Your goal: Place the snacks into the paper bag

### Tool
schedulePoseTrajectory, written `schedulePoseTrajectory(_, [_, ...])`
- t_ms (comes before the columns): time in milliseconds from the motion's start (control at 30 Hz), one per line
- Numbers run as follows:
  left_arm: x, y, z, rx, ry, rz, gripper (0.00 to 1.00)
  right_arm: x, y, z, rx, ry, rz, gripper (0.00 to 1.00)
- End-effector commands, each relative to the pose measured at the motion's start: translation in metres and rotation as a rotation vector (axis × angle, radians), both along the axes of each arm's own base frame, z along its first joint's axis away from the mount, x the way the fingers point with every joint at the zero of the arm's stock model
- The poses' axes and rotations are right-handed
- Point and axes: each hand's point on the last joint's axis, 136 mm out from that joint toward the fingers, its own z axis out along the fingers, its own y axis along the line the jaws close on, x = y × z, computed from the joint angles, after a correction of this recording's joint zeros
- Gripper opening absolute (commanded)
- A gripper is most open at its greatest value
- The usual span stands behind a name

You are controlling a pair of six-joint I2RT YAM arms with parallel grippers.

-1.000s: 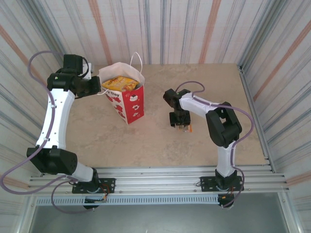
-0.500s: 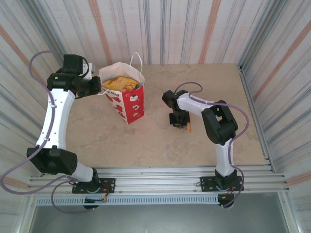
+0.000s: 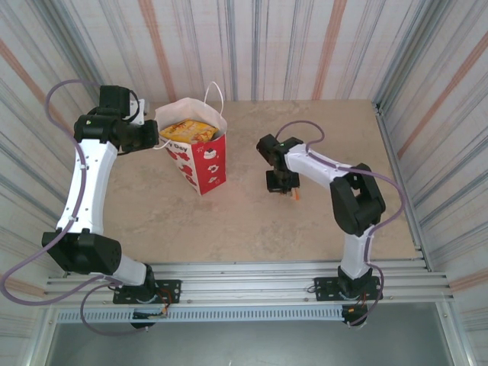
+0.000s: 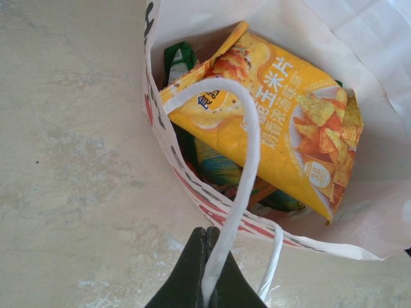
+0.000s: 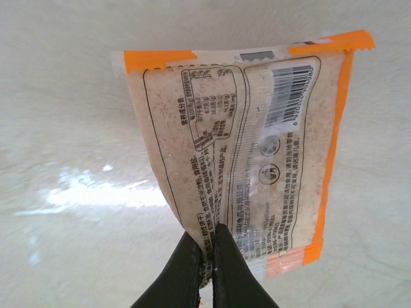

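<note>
nearest to us, both arms rise from their bases at the near edge of the table (image 3: 252, 221). the right arm (image 3: 352, 200) stands up to a dark elbow. from there its white forearm reaches away and to the left, ending in a wrist bent so that the right gripper (image 5: 207, 260) points down at the tabletop, right of the middle. its fingers are clenched on the near edge of an orange-edged packet (image 5: 244, 141), pinching it close to one corner. the packet spreads away from the fingertips with its printed back and barcode facing the wrist camera, and a pale grainy filling shows through. we cannot tell whether its far edge touches the table. from above, we see a sliver of orange just beside the gripper.

the left arm (image 3: 84, 183) climbs along the left side, its long white link leaning away to a high elbow, where the forearm turns right toward the paper bag (image 3: 204, 164). the left gripper (image 4: 207, 273) is clamped on the bag's thin white handle (image 4: 249, 154), which loops up from the near rim. the bag stands upright at the far left of the table, well apart from the right gripper. inside it we see a yellow-orange packet (image 4: 282, 115) on top, a green packet (image 4: 180, 58) against the wall, and a teal packet (image 4: 215, 167) beneath.
</note>
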Motion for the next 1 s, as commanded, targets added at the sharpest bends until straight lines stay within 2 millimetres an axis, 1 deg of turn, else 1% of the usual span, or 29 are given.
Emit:
schedulePoseTrajectory(0, [-0.010,-0.001,0.001,-0.003,0.014,-0.021,0.00,0.014,0.005,0.058,0.055,-0.145,0.016,0.00])
schedulePoseTrajectory(133, [-0.010,-0.002,0.005,-0.004,0.005,-0.022,0.00,0.026,0.018,0.116,0.114,-0.292,0.047,0.00])
schedulePoseTrajectory(233, [-0.009,-0.002,0.005,-0.004,0.003,-0.024,0.00,0.034,0.033,0.162,0.176,-0.412,0.080,0.00])
schedulePoseTrajectory(367, [-0.009,-0.004,0.007,-0.006,0.000,-0.028,0.00,0.042,0.059,0.233,0.238,-0.614,0.165,0.00])
schedulePoseTrajectory(400, [-0.008,-0.004,0.007,-0.006,-0.001,-0.029,0.00,0.043,0.065,0.248,0.250,-0.658,0.184,0.00])
schedulePoseTrajectory(433, [-0.008,-0.004,0.008,-0.006,-0.002,-0.030,0.00,0.043,0.073,0.271,0.275,-0.722,0.207,0.00])
schedulePoseTrajectory(467, [-0.008,-0.005,0.009,-0.006,-0.004,-0.031,0.00,0.043,0.081,0.288,0.297,-0.773,0.233,0.00])
schedulePoseTrajectory(567, [-0.007,-0.006,0.010,-0.005,-0.006,-0.034,0.00,0.039,0.105,0.329,0.361,-0.904,0.309,0.00])
schedulePoseTrajectory(667, [-0.007,-0.006,0.012,-0.003,-0.008,-0.037,0.00,0.033,0.129,0.355,0.420,-0.993,0.385,0.00])
schedulePoseTrajectory(767, [-0.007,-0.007,0.014,-0.002,-0.010,-0.040,0.00,0.031,0.150,0.366,0.449,-1.029,0.447,0.00])
schedulePoseTrajectory(800, [-0.007,-0.007,0.014,-0.002,-0.009,-0.042,0.00,0.031,0.156,0.366,0.456,-1.032,0.464,0.00])
schedulePoseTrajectory(900, [-0.007,-0.007,0.016,0.000,-0.014,-0.045,0.00,0.033,0.180,0.358,0.481,-1.000,0.525,0.00])
schedulePoseTrajectory(967, [-0.007,-0.007,0.017,0.005,-0.018,-0.047,0.00,0.035,0.196,0.348,0.490,-0.962,0.558,0.00])
